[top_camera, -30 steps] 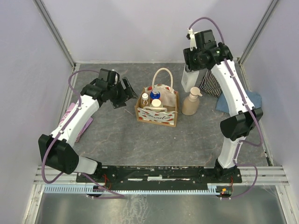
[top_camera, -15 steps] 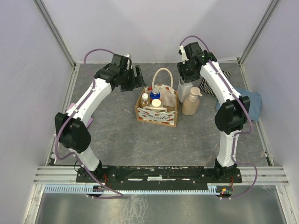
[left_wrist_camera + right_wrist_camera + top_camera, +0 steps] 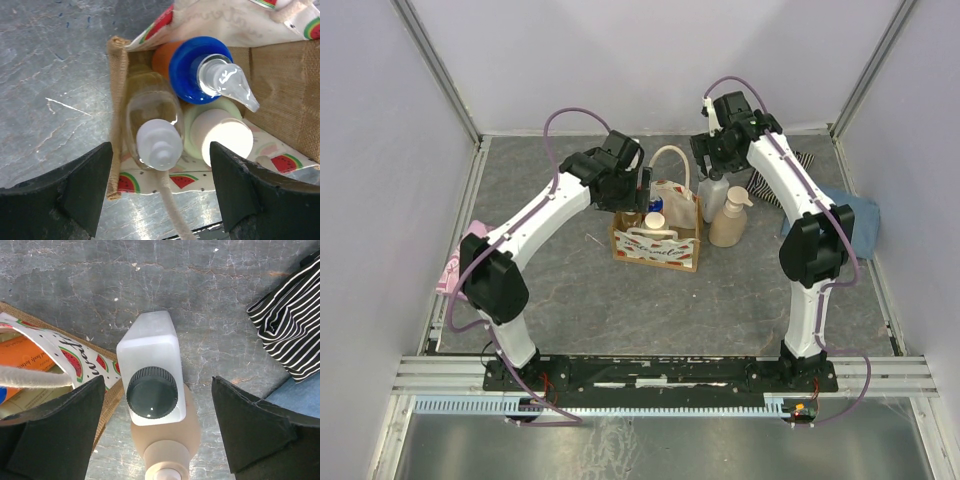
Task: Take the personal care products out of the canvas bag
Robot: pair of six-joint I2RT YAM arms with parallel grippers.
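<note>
Grey stone-patterned tabletop [image 3: 570, 300] carries the watermelon-printed cream canvas bag [image 3: 665, 248], three plastic bottles [image 3: 159, 145] inside, under the wide-open, empty left gripper [image 3: 161, 175]. Rightward lies a black-and-white striped cloth [image 3: 287, 320]. Beside the beige pump bottle [image 3: 728, 220], the right gripper [image 3: 157, 405] gapes around a black-capped translucent white bottle [image 3: 150, 340], touching nothing.

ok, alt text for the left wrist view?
Three bottles stand packed in a watermelon-print canvas bag, seen from above between the left gripper's open jaws: an orange bottle with blue pump, a clear yellowish bottle with white cap, and a white-capped bottle. Grey table lies beside the bag.
</note>
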